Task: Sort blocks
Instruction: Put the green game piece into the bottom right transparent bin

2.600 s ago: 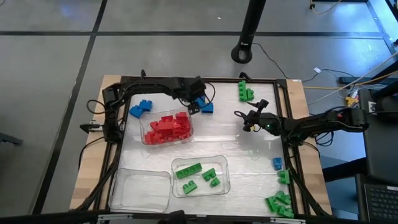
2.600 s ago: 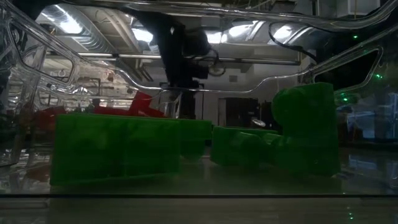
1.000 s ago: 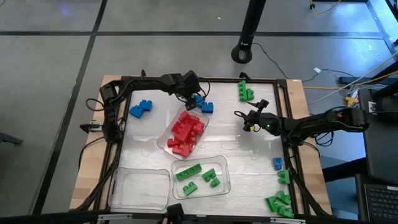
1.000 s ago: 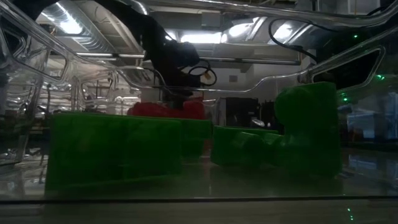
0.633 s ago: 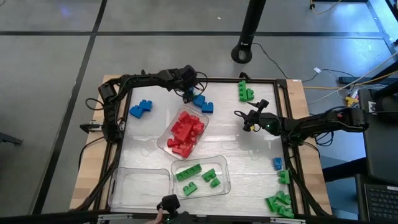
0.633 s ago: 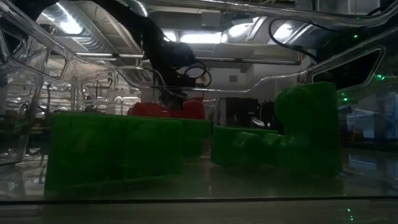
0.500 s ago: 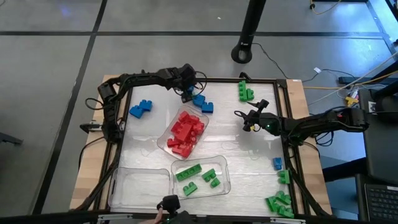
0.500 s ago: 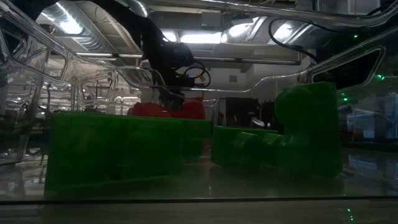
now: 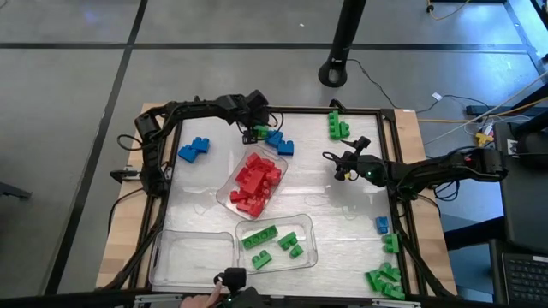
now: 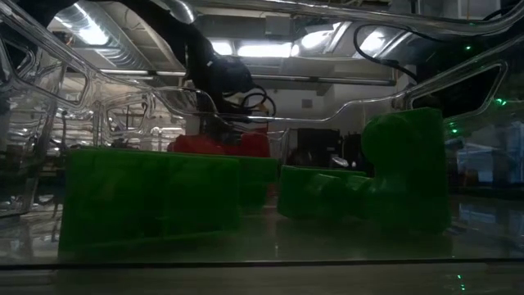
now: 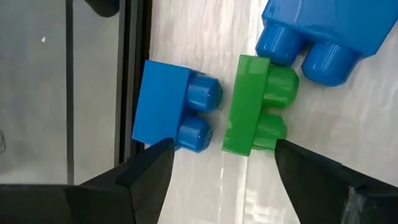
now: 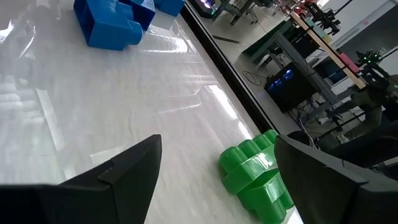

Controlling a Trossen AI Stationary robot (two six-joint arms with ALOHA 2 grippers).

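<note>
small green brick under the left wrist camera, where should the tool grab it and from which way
Probably from straight above, closing across the flat slab body of the small green plastic brick. It lies on its side, two studs pointing at the big blue brick. The small blue brick sits close beside it, so the open left tool has little room there.

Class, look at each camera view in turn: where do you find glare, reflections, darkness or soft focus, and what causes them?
High view: evenly lit, with faint sheen on the table. Low view: dim and backlit, ceiling lights glaring through curved clear plastic; the near green blocks look soft. Left wrist view: bright and crisp on the small green block. Right wrist view: white streaks of glare on the tabletop beside the blue block.
</note>
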